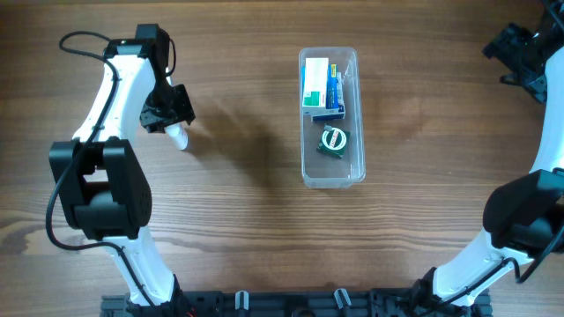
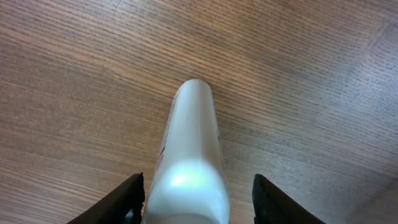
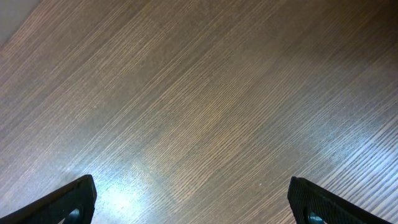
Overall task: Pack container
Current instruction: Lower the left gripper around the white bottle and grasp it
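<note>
A white bottle [image 2: 188, 162] is between the left gripper's open fingers. The right gripper [image 3: 193, 199] is spread wide over bare table [image 3: 205, 99]. Small boxes [image 1: 321, 86] are seen in the container [image 1: 352, 167].

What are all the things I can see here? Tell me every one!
container: 1, clear plastic, middle of the table, long side running away from the robot.
boxes: a small stack, white, green and blue, in the far end of the container; exact count unclear.
round item: 1, green with white, in the container, nearer than the boxes.
white bottle: 1, white, left side of the table, between the left gripper's fingers.
table: 1, brown wood grain.
left gripper: 1, black fingers, around the white bottle.
right gripper: 1, black fingers, spread wide, far right, holding nothing.
</note>
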Available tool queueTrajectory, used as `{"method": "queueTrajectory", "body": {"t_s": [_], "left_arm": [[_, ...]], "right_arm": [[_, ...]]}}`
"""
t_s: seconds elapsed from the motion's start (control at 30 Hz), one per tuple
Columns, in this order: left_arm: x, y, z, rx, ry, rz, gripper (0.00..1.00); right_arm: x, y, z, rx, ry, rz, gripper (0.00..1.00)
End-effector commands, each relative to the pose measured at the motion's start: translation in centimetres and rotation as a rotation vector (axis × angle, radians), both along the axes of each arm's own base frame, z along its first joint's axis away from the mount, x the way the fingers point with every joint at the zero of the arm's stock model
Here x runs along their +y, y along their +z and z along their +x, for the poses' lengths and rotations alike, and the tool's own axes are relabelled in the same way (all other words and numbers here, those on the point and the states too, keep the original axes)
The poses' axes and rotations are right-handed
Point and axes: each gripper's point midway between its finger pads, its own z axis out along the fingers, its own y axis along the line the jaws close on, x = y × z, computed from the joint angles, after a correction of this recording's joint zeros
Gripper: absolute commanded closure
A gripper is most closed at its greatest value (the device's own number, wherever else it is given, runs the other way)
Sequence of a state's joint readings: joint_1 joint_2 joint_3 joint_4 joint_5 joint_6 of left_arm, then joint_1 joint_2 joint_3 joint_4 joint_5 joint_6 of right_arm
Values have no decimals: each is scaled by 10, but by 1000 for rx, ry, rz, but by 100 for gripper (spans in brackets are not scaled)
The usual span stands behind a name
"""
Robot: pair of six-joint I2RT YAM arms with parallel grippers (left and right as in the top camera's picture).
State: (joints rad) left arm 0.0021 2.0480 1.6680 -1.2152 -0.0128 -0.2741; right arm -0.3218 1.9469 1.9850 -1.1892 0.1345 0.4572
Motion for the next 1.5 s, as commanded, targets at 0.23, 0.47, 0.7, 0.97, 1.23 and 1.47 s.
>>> {"method": "queueTrajectory", "body": {"t_s": [0.23, 0.47, 0.7, 0.97, 1.23, 1.47], "left_arm": [[5, -5, -7, 35, -7, 22, 50], [8, -5, -2, 16, -8, 41, 51], [8, -5, -3, 17, -8, 40, 60], [8, -5, -4, 24, -8, 40, 64], [8, -4, -7, 35, -8, 40, 68], [8, 18, -4, -14, -8, 40, 72]], "right_arm": [[0, -4, 2, 2, -11, 8, 0], [0, -4, 2, 2, -11, 8, 0], [0, -4, 2, 2, -11, 8, 0], [0, -4, 2, 2, -11, 8, 0], [0, -4, 2, 2, -11, 8, 0], [0, -4, 2, 2, -11, 8, 0]]}}
